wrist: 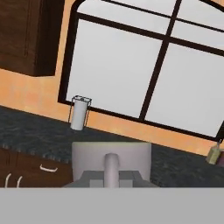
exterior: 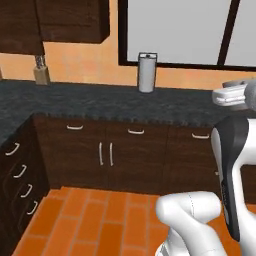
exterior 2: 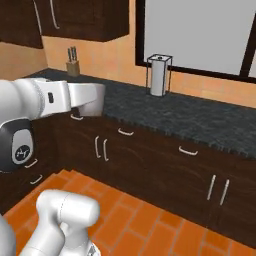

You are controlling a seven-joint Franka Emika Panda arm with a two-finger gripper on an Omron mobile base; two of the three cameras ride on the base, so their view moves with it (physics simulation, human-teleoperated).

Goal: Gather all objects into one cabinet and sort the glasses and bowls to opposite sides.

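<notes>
My gripper (wrist: 111,177) is raised in front of the counter, level and facing the window. It is shut on the handle of a plain grey cup (wrist: 89,155), one of the glasses. The cup's body sits just beyond the fingers. From the right base, cup (exterior 2: 94,100) and gripper (exterior 2: 86,101) hang at the end of the white forearm, above the counter's front edge. The dark brown wall cabinet (exterior: 70,20) (exterior 2: 85,20) (wrist: 24,39) hangs up and to the left with its doors closed. The bowls are out of view.
A dark speckled counter (exterior: 100,102) (exterior 2: 200,117) runs under a large window (wrist: 144,74) and turns a corner at the left. A paper towel roll (exterior: 147,72) (exterior 2: 159,75) (wrist: 78,113) and a knife block (exterior: 41,72) (exterior 2: 73,62) stand on it. Base cabinets (exterior: 125,155) are below.
</notes>
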